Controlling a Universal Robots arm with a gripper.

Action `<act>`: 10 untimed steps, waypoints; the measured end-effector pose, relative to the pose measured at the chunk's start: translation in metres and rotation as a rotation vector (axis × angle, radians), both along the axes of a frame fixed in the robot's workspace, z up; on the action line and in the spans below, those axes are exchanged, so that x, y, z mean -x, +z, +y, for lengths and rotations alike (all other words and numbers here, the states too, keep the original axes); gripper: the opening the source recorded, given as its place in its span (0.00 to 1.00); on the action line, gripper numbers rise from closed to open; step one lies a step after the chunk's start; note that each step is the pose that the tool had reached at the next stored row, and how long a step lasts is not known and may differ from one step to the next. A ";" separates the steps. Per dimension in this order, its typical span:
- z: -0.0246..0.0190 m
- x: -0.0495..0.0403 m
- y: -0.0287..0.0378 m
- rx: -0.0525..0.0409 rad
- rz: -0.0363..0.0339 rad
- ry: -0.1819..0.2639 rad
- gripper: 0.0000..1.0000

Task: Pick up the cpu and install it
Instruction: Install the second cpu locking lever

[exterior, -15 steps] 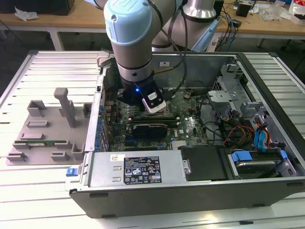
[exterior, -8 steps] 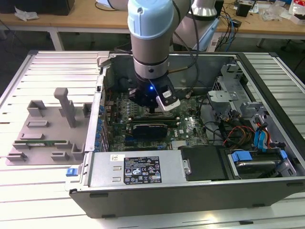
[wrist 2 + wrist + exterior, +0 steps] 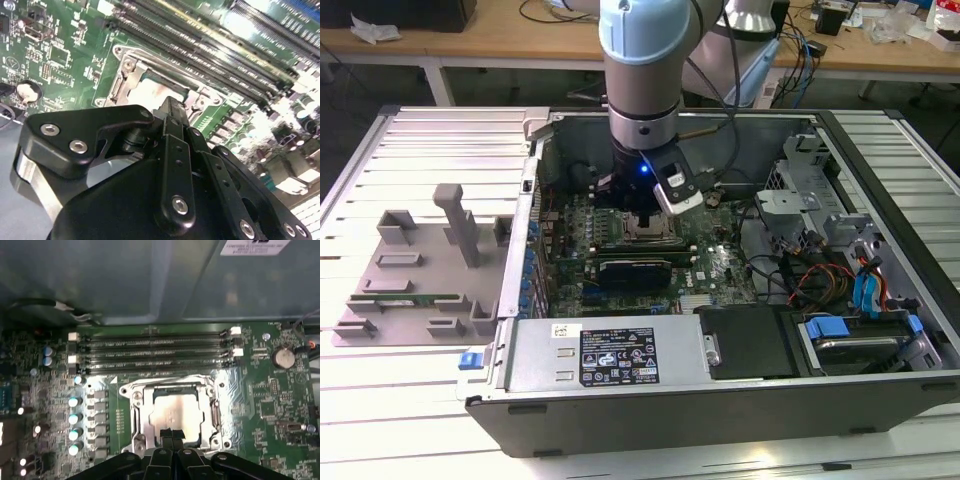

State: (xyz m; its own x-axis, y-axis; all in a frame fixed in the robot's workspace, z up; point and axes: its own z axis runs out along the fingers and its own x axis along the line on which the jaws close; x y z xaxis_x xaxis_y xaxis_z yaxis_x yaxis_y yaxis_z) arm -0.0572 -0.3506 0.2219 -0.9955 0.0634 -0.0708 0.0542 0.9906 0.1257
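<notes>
Gripper: your gripper (image 3: pixel 172 436) hangs low over the chip, its fingertips (image 3: pixel 166 434) pressed together and gripping nothing.
Chip: the cpu (image 3: pixel 176 412) lies flat inside the socket frame (image 3: pixel 135 410), just beyond the fingertips; you see its silvery top in both wrist views (image 3: pixel 150 92).
Board: the green motherboard (image 3: pixel 280 405) surrounds the socket.
Slots: four memory slots (image 3: pixel 155 351) run just past the socket.
Outside: a grey tray (image 3: pixel 410 270) sits at the exterior view's left, beside the computer case (image 3: pixel 720 400).

No legible print anywhere.

Open room above the socket frame (image 3: pixel 172 412); 4 memory slots (image 3: pixel 155 350) flank it, case wall (image 3: pixel 150 285) beyond.
</notes>
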 end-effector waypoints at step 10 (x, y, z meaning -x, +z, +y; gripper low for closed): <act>0.0094 -0.0175 -0.0003 0.0632 0.0737 0.022 0.11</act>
State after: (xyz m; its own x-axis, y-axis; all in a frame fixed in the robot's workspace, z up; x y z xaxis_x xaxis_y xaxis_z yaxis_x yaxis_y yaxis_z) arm -0.0397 -0.3413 0.2216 -0.9992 0.0388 -0.0005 0.0387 0.9975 0.0594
